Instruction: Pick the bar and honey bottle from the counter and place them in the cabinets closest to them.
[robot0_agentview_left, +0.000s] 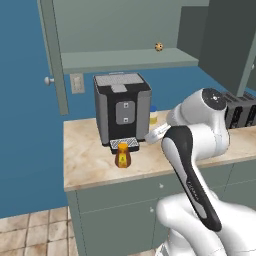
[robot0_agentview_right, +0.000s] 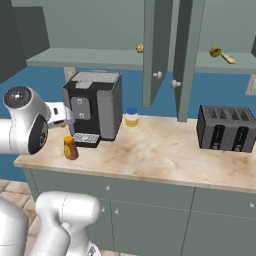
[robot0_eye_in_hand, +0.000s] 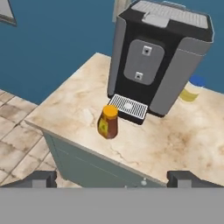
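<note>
The two-finger gripper (robot0_eye_in_hand: 112, 178) hangs with its dark tips spread fully wide and nothing between them, looking down over the counter edge at the small squat amber-orange honey bottle (robot0_eye_in_hand: 107, 123) with its yellow cap. That bottle stands upright on the long beige marble-patterned counter (robot0_eye_in_hand: 183, 140), just in front of the drip grille of the black-and-grey coffee machine (robot0_eye_in_hand: 153, 61), near the counter's front edge.

The step in hand looks to be the approach to the bottle. It would go best by centring the tips on the bottle's body below the cap and coming in from the open front, since the coffee machine stands close behind it and leaves little room there.

Beside the coffee machine sits a pale white-and-yellow container with a blue top (robot0_eye_in_hand: 191, 89), well clear of the bottle. Above the machine, the grey-green upper cabinet (robot0_agentview_left: 125, 59) stands open, its door (robot0_agentview_left: 54, 55) swung out; a small round ball (robot0_agentview_left: 159, 47) rests on its shelf. A dark toaster (robot0_agentview_right: 225, 128) stands farther along the counter.
</note>
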